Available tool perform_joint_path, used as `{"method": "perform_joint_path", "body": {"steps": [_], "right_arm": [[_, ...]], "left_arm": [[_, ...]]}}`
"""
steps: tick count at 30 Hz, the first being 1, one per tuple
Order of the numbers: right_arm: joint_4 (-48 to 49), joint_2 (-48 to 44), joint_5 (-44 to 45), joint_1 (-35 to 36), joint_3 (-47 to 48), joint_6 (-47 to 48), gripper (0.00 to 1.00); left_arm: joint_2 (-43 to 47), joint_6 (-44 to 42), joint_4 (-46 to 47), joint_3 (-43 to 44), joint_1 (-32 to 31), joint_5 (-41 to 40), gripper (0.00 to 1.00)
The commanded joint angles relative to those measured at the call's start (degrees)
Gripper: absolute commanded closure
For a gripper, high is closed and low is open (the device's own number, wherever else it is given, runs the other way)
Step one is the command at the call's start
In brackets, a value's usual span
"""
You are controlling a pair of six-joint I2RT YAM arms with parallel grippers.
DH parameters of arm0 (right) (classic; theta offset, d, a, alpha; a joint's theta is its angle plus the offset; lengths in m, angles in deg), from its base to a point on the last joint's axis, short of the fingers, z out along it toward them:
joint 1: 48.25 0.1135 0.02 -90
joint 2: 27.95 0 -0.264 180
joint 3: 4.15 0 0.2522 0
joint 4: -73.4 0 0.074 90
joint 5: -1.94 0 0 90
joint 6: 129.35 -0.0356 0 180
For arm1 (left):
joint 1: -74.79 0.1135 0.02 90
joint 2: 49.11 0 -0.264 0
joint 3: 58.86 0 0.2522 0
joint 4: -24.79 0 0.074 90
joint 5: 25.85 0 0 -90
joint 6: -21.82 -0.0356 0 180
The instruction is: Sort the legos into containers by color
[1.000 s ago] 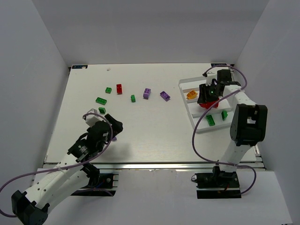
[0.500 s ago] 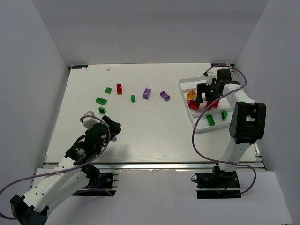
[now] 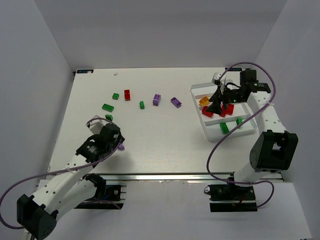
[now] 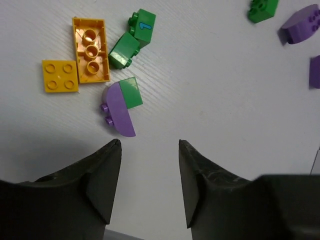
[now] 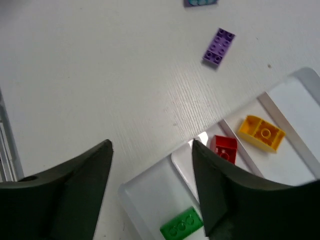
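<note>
Top view: I see the table (image 3: 165, 145) boxed by walls (image 3: 45, 75) on the left, back and right; arm bases line the near edge. The tray (image 3: 216, 134) sits far right, close to the right wall, with 4 compartments. The far one is empty, the second holds an orange brick (image 3: 204, 101), the third 3 red bricks (image 3: 207, 112), the near one 2 green bricks (image 3: 224, 128). 7 loose pieces are strung across the far left-centre: 4 loose green bricks (image 3: 107, 107), 1 loose red brick (image 3: 127, 94) and 2 loose purple bricks (image 3: 157, 99). A wide bare strip of table runs between that row and the near edge. The left gripper (image 3: 117, 142) is low over the near-left table. The right gripper (image 3: 214, 105) hangs over the tray's left side.

Left wrist: the left fingers (image 4: 107, 170) are partly spread with bare table between them, gripping nothing. Just ahead lies a purple rounded piece (image 4: 119, 112) touching a small green block (image 4: 131, 91). Beyond are an upside-down orange brick (image 4: 91, 49), a yellow square plate (image 4: 60, 76) and 2 green cubes (image 4: 132, 42). There is free table to the right.

Right wrist: the right fingers (image 5: 80, 180) are spread wide, holding and touching nothing. The tray corner shows below them, and open table lies beyond it.
</note>
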Motion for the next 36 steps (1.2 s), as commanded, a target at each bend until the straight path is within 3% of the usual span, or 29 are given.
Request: {"method": "perform_joint_path", "body": {"steps": [1,3,6,9,15,36], "right_arm": [[-6.3,-1.0,-9.4,0.8,-1.4,8.3,0.35],[-4.0,-2.0,-8.9,1.2,-2.5,5.5,0.41],[-0.9,-3.1,-7.7,1.3,-3.5,0.0,0.47],[4.5,-4.8,-5.9,1.3,-4.8,-4.3,0.44],[9.5,-7.4,-2.4,1.3,-7.3,-9.1,0.39],[10.1,-6.3,-0.8,1.3,-9.6,-11.7,0.38]], "left_arm": [[-3.2,-4.4,-1.4,3.2,6.2,4.3,0.33],[-5.8,-9.1,0.8,4.1,12.7,8.3,0.23],[-10.5,-15.0,2.7,6.8,20.4,16.0,0.16],[-15.3,-19.0,3.0,10.9,24.3,19.2,0.11],[-20.4,-21.8,3.3,14.2,26.2,20.3,0.09],[-26.3,-26.6,5.4,10.8,28.5,17.8,0.32]]}}
